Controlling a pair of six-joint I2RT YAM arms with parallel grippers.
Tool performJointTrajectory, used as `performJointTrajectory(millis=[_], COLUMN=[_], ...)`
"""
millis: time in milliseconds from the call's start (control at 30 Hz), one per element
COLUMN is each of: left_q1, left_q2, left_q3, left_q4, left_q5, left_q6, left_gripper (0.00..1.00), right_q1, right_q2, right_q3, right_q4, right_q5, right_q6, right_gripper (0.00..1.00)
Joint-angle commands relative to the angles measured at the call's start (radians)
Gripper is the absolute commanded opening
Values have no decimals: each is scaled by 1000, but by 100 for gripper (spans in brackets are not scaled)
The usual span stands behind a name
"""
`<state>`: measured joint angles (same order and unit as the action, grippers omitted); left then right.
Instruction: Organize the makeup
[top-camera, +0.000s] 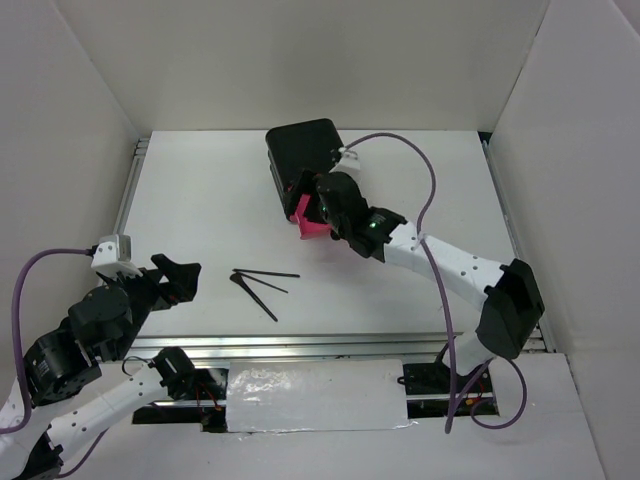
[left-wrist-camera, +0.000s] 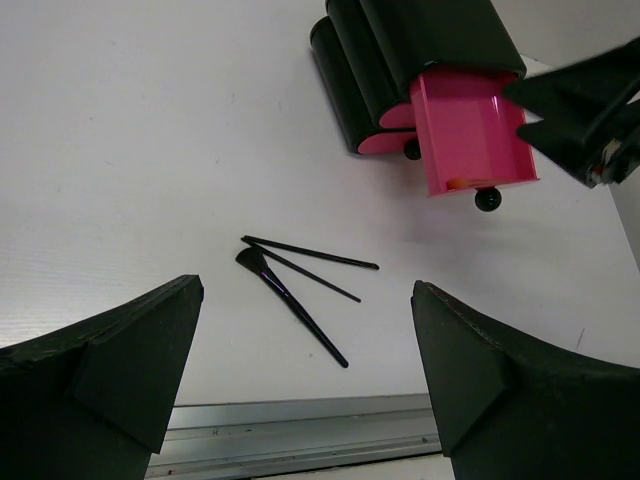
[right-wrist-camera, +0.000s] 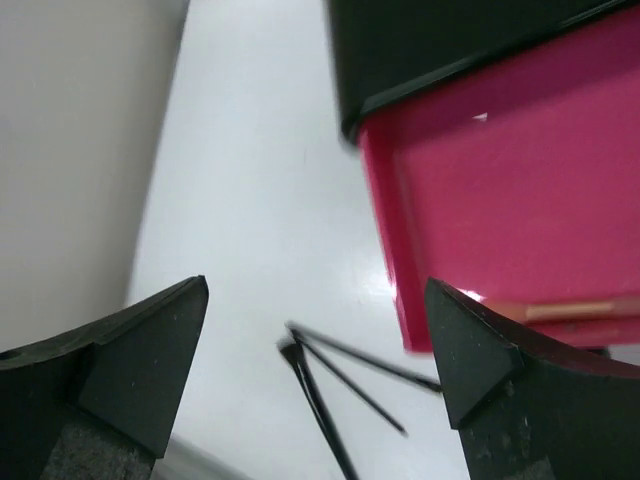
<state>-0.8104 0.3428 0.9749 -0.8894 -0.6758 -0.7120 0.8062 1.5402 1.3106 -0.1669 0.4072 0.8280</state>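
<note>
Top external view puts three thin black brushes (top-camera: 262, 285) flat on the white table (top-camera: 200, 200), near the front edge and between the two arms. The black chest (top-camera: 303, 150) stands further back, and its pink drawer (top-camera: 305, 222) is pulled out toward them. The right wrist camera shows an orange-pink stick (right-wrist-camera: 570, 310) lying along the drawer's front wall.

The right gripper (top-camera: 320, 205) hangs over the drawer with its jaws spread wide and nothing between them. The left gripper (top-camera: 185, 275) sits high above the table, and its jaws are equally wide and empty.

The brushes look very light, with stiff, smooth, narrow handles, so they probably roll or skid if nudged from one side. Because they lie flat, the fingertips likely need to come right down to the table surface and close squarely across a handle. The left wrist view shows the brushes (left-wrist-camera: 300, 290) bunched at their left ends and fanned apart toward the right. The longest one carries a soft bristle head at the bunched end.

The best hold is probably mid-handle or toward the splayed ends. There each shaft lies clear of its neighbours, and the bristles are not crushed.
</note>
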Motion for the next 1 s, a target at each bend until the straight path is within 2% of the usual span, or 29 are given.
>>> performJointTrajectory(millis=[0, 100, 200, 233, 300, 467, 800, 867, 967], left_q1=[-7, -7, -7, -7, -7, -7, -7, -7, -7], left_q2=[-2, -1, 7, 9, 9, 12, 13, 10, 5], left_q3=[4, 4, 5, 5, 5, 5, 4, 4, 4], left_q4=[21, 21, 18, 17, 17, 17, 20, 20, 24], left_q5=[-16, -16, -21, -21, -21, -21, -16, -15, -11], left_q6=[-6, -6, -9, -10, -10, -10, -6, -4, -1], left_gripper=[99, 99, 99, 99, 99, 99, 99, 99, 99], right_q1=[76, 195, 286, 327, 362, 418, 419, 415, 399], right_q2=[-26, 20, 93, 113, 158, 311, 592, 606, 615], right_q3=[-91, -116, -99, -91, -86, 18, 298, 305, 292], right_q4=[49, -40, -123, -132, -132, -167, -266, -267, -250], right_q5=[-233, -228, -212, -197, -200, -183, -118, -114, -148], right_q6=[-363, -510, -569, -572, -581, -572, -576, -576, -566], right_gripper=[96, 94, 80, 70, 64, 64, 62, 62, 56])
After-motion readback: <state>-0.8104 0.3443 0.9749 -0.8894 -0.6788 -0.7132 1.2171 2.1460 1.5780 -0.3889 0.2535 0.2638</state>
